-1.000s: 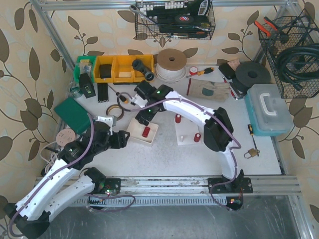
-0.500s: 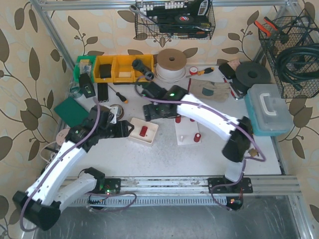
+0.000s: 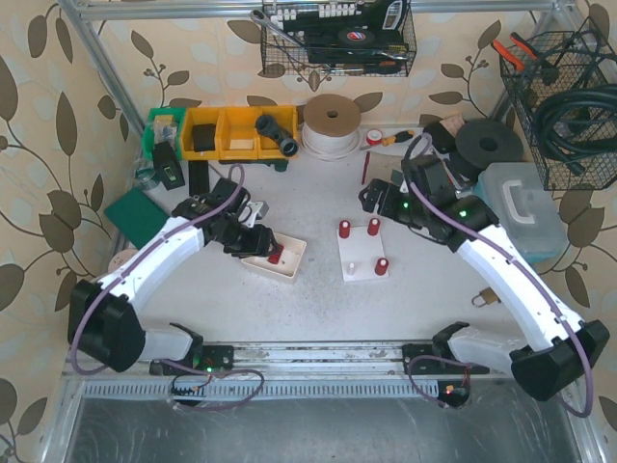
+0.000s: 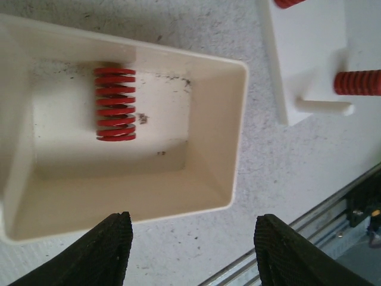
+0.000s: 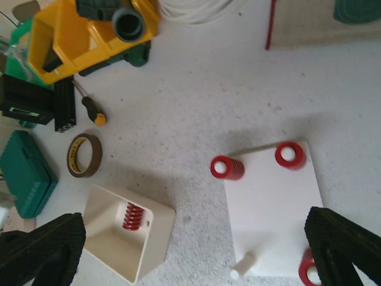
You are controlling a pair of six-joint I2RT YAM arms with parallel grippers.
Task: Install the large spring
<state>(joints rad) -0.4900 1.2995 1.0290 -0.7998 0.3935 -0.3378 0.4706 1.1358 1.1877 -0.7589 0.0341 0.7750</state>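
**Large spring [image 4: 115, 103] in cream tray [image 4: 238, 131]; both claws spread and empty.**

The large spring lies on its side on the floor of the cream tray, close to one wall and touched by neither claw. The left gripper [image 4: 191, 229] hovers above one rim of the tray with its two fingers wide apart and nothing between them (whether a finger touches the rim cannot be told). Just to the right of the tray in the top view stands the white peg plate [image 3: 362, 253], which carries three red springs [image 3: 373, 226] upright and one bare peg [image 3: 352, 269] on its tray-side half. The right gripper [image 3: 378, 198] hangs beyond that plate, well apart from the tray, its fingers [image 5: 41, 247] fully spread and holding nothing.
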